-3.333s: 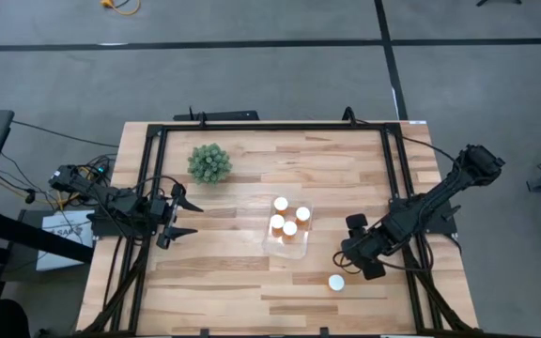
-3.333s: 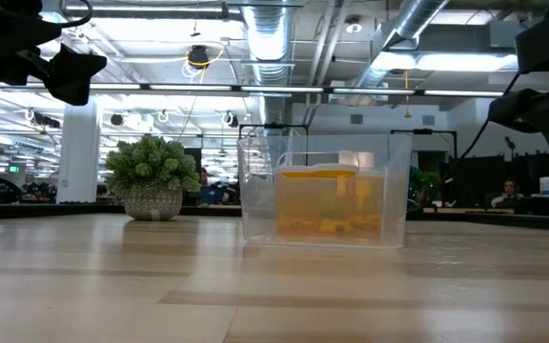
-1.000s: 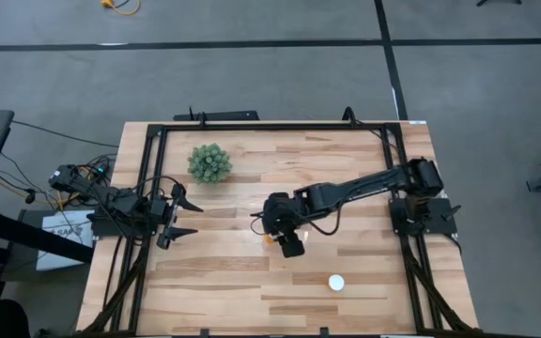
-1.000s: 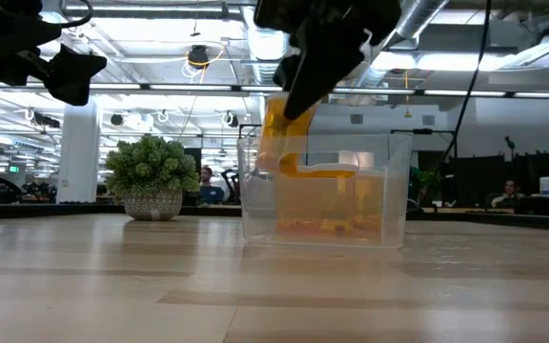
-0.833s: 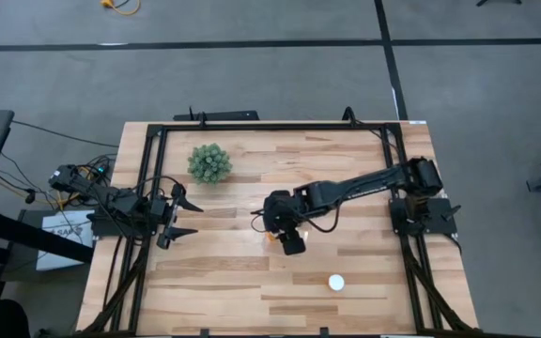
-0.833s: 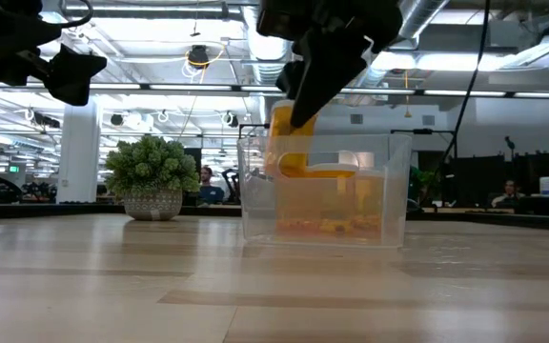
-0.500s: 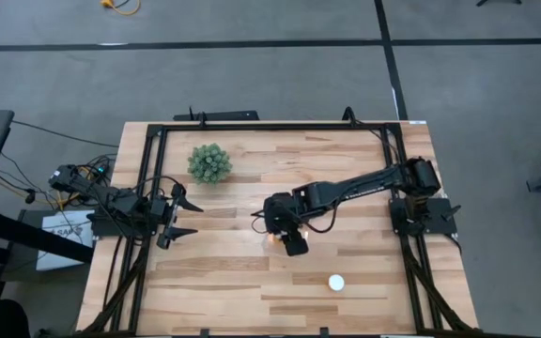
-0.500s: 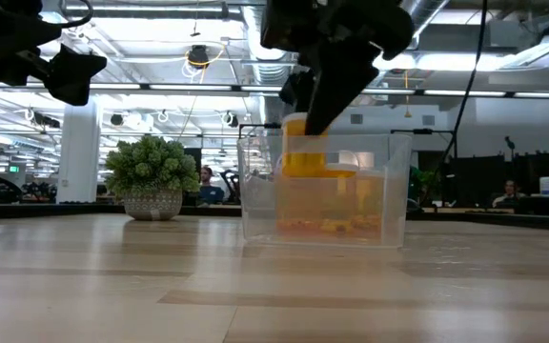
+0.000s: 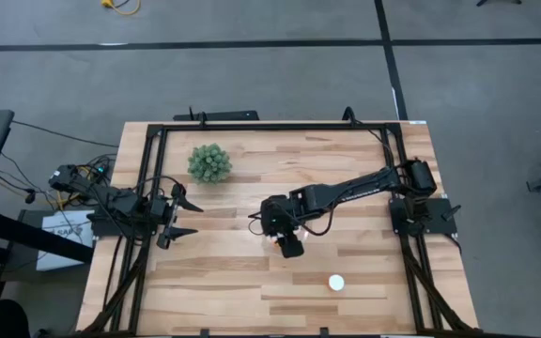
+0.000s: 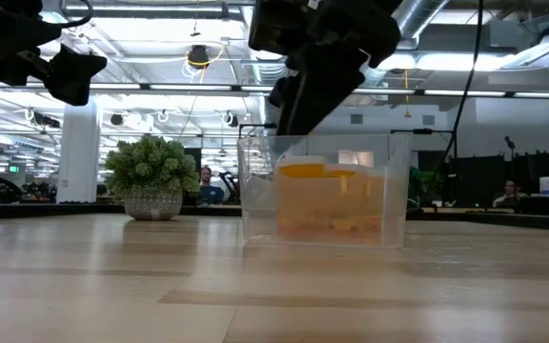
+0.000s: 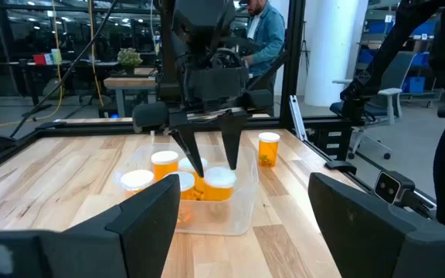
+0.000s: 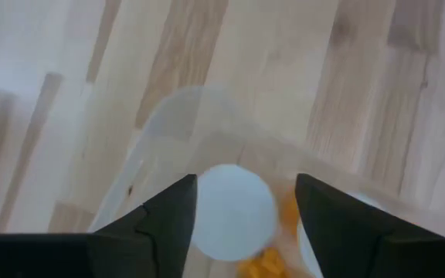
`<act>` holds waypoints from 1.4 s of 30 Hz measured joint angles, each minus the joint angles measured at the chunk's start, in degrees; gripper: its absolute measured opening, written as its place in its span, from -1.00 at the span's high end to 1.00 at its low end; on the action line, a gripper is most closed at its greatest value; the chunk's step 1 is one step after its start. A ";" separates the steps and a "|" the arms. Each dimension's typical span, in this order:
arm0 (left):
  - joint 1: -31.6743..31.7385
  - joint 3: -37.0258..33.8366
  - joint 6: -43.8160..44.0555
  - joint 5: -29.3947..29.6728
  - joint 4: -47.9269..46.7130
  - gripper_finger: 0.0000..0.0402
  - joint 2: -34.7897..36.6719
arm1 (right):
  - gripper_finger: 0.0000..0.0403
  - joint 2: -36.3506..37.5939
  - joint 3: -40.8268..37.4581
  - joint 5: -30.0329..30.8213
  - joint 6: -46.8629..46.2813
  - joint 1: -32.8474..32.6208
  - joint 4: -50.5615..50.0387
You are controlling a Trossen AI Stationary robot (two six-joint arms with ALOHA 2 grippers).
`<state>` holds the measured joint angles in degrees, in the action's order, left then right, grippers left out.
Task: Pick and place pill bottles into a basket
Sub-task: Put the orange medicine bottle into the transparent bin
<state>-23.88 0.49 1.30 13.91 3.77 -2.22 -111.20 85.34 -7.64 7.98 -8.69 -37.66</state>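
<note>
Two dark arms work at a wooden table, and only one is busy. The right gripper hangs directly over the clear plastic basket, its fingers spread apart and holding nothing, pointing down into the container's open top. Straight below that gripper, a pill bottle stands upright inside the basket with its white cap between the parted fingers but not clamped by them. Several more orange pill bottles stand upright around it in the same basket. One further pill bottle stands alone on the bare table, well apart from the right gripper, on the far side of the basket as the left wrist camera sees it. The left gripper waits with fingers open near the table's left edge, well away from the basket. A round green plant sits on the table between the two grippers, nearer the left one.
</note>
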 joint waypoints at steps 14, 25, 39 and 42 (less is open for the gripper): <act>0.00 -0.02 -0.01 0.00 0.00 -0.38 0.00 | 0.40 0.02 7.12 -0.17 -1.60 0.00 -2.90; -0.01 0.00 -0.01 -0.01 0.00 -0.38 0.00 | 0.12 1.34 14.40 -9.10 -2.01 0.57 -15.15; -0.02 0.00 0.00 0.00 0.00 -0.38 0.00 | -0.73 1.31 13.90 -10.40 7.59 -1.55 -37.88; -0.01 -0.01 -0.02 0.00 0.00 -0.38 0.00 | -0.76 3.39 12.79 -9.55 7.51 -3.11 -36.57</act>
<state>-23.89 0.48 1.28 13.91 3.77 -2.22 -107.80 98.13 -17.19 15.49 -11.80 -74.23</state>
